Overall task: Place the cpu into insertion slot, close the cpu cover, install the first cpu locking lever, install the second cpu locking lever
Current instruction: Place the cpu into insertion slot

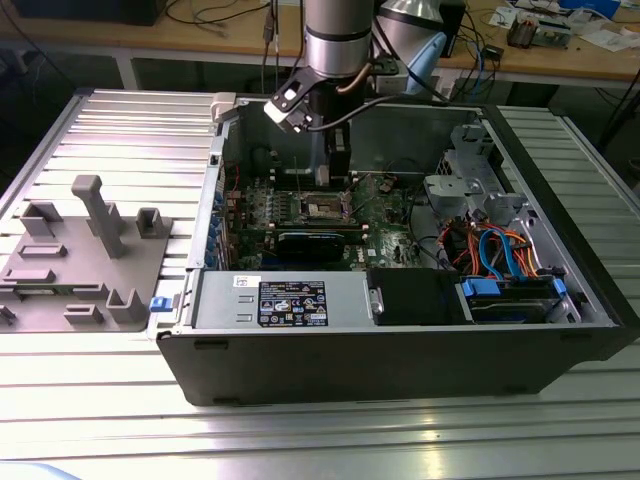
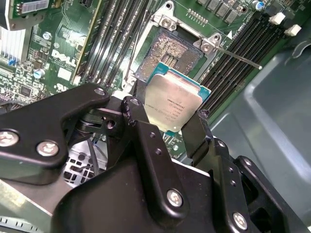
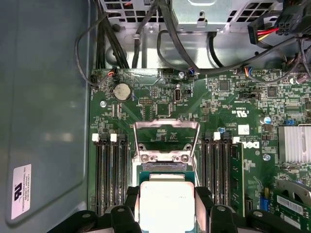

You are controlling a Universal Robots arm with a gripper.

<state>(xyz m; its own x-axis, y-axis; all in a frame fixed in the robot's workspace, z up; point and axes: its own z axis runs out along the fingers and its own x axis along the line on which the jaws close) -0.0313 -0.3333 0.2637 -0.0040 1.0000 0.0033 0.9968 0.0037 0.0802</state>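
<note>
The two black fingers of the gripper were clenched on opposite edges of the chip. They held it by its rim with the silver top facing up, which I judge left the underside free to meet the contacts. The chip hung over the near part of the socket, whose dark field of pins lay uncovered beyond it, so it did not look seated. Whether any edge touched the socket I could not tell. In the first wrist view the cover stood swung up on its hinge beyond the chip, evidently out of the way so the chip could go down. A thin lever stuck out unlatched across the black memory slots. In the upper middle of the exterior view the gripper reached down from the arm into the open computer case, over the green board. The case lay on its side on the slatted table, open side up, which gave access from above. A grey fixture sat at the exterior view's left.
</note>
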